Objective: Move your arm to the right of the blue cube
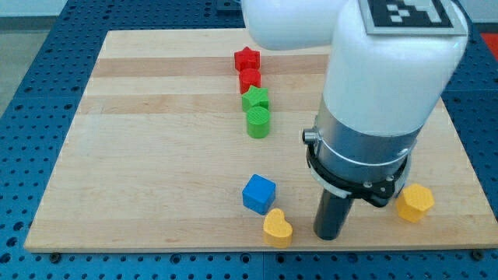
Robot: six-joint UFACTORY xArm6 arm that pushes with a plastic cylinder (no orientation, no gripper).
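Yellow heart (278,227) sits between my tip (328,236) and the blue cube (258,194); no gripper shows.

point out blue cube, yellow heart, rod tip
blue cube (258,193): camera view, middle of its top face.
yellow heart (277,226): camera view, middle of its top.
my tip (328,236): camera view, rod's very end, right of the blue cube.

Camera view, single: set above and in front of the wooden board (156,155), looking down at a slant toward its far edge. Close range; the whole board fits, with blue perforated table (31,93) on both sides. White arm housing (389,70) looms nearest, probably just below the lens.
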